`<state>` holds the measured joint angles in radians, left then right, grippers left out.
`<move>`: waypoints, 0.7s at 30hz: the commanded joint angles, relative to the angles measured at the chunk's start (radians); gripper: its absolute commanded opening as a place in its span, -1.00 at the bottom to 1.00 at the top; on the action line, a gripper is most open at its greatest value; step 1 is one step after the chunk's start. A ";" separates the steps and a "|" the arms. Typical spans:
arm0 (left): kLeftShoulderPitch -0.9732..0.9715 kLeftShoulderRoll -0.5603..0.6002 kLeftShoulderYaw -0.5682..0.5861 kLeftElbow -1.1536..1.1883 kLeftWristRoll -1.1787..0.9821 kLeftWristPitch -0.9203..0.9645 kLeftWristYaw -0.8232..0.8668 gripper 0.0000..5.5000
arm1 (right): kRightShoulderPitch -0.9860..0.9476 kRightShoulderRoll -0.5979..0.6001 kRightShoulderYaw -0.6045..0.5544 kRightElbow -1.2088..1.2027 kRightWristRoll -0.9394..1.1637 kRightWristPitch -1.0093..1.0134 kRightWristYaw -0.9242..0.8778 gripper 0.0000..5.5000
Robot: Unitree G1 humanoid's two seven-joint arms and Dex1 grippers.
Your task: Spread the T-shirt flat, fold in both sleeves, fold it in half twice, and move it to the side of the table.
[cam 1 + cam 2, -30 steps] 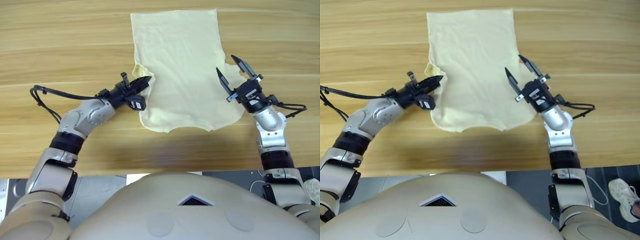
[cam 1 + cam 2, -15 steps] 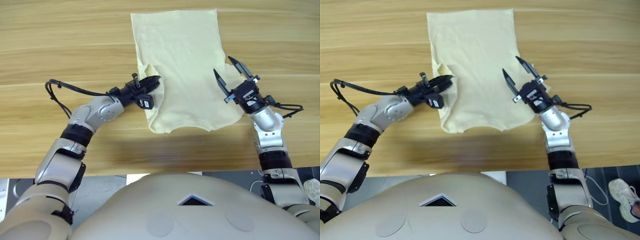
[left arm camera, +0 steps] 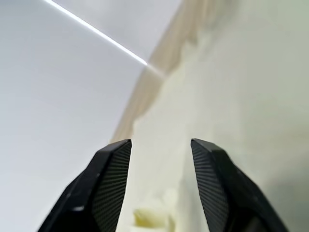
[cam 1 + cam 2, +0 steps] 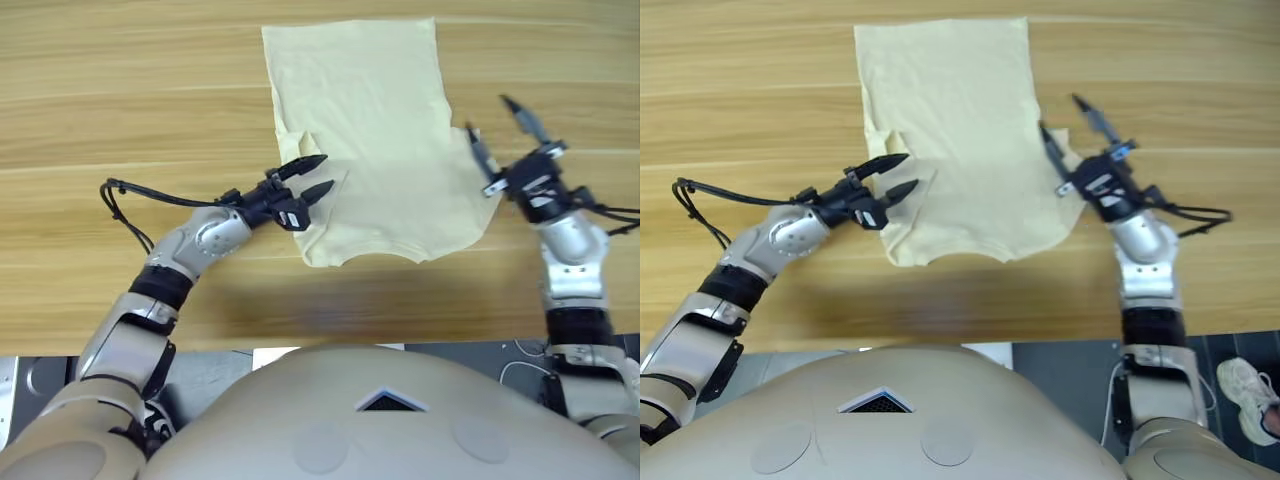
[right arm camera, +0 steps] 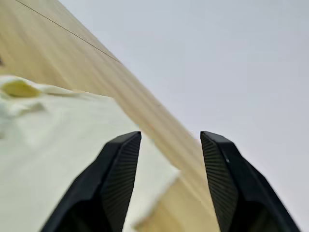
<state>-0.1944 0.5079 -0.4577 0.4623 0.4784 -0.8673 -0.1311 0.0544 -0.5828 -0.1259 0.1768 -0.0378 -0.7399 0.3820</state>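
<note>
A: Here's the T-shirt point(image 4: 365, 140), pale yellow, lying on the table point(image 4: 120, 90) straight ahead of the robot, its long way running off from us.

B: Neck end nearest. You can see the collar point(image 4: 375, 258) dipping into the near edge. The hem is at the far side, straight and tidy.

A: And the left gripper point(image 4: 325, 171)?

B: Spread wide, nothing between the fingers. Its tips sit over the shirt's left edge, just beside a small rumpled flap point(image 4: 297, 143) of cloth turned in there.

A: The left wrist view agrees. Two dark fingers point(image 3: 113, 179) parted, yellow cloth in the gap, and a strip of wood beyond.

B: Whether those tips touch the cloth, I can't tell.

A: Over to the right gripper point(image 4: 487, 115).

B: Also gaping, also empty. It stands at the shirt's right edge, pointing away from the robot. The inner finger is at the cloth's border, the outer one out over bare wood.

A: From the right wrist, the fingers are again well apart, with a corner of the shirt and the wood grain past them.

B: The shirt's right side swells outward toward the neck end, just by that gripper.

A: One more thing, a black cable point(image 4: 120, 195) looping off the left arm, above the tabletop.
</note>
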 commanded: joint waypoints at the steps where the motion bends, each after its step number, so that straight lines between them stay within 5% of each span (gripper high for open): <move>1: 0.068 0.050 0.056 -0.054 -0.002 0.012 0.002 -0.17 | 0.061 -0.143 -0.137 0.003 -0.149 0.022 -0.062 -0.17; 4: 0.115 0.066 0.132 -0.139 -0.046 0.017 0.023 -0.17 | 0.135 -0.261 -0.151 0.104 -0.423 0.049 -0.172 -0.17; 8: 0.171 0.065 0.202 -0.251 -0.076 0.033 0.032 -0.17 | 0.187 -0.291 0.011 0.198 -0.610 0.090 -0.179 -0.17; 21: 0.214 0.043 0.281 -0.291 -0.052 0.067 0.043 -0.17 | 0.028 -0.313 0.238 0.304 -0.677 0.123 -0.220 -0.17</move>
<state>0.0127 0.5547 -0.1849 0.1676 0.4088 -0.8139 -0.0894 0.1086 -0.9200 0.0520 0.4360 -0.6631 -0.6231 0.1506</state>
